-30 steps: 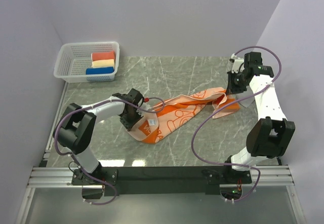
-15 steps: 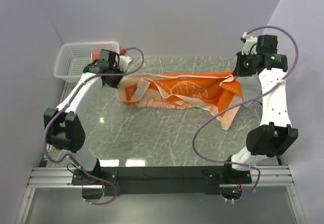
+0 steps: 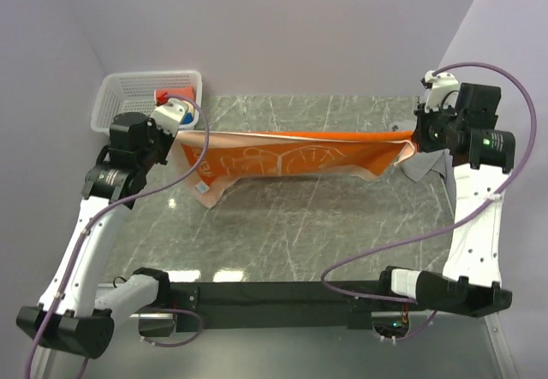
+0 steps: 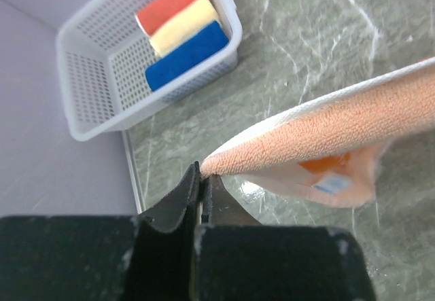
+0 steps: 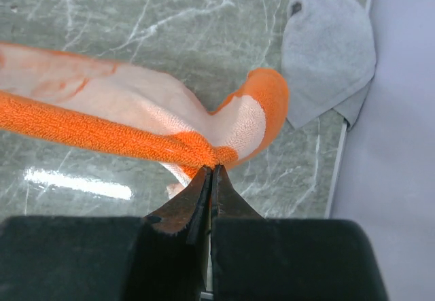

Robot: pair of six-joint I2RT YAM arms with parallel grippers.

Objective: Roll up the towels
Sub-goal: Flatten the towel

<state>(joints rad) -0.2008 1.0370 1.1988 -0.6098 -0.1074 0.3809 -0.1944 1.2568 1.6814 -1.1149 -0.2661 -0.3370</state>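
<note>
While aloft, orange towel (image 3: 300, 152) long-axis left-right, ends in tight-shut left claw (image 4: 201, 173), right claw (image 5: 211, 170)

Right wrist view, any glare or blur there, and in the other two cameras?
Right wrist: a white glare streak on the table, orange towel soft at far left. Left wrist: basket and towel fairly sharp. Top external: towel's shadow on the marble, glare patches at the near edge.

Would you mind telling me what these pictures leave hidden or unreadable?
- Top view: the grey towel is mostly hidden behind the right gripper.
- Top view: the basket is partly covered by the left gripper and its wrist.
- Wrist views: the orange towel runs off each frame's edge.
</note>
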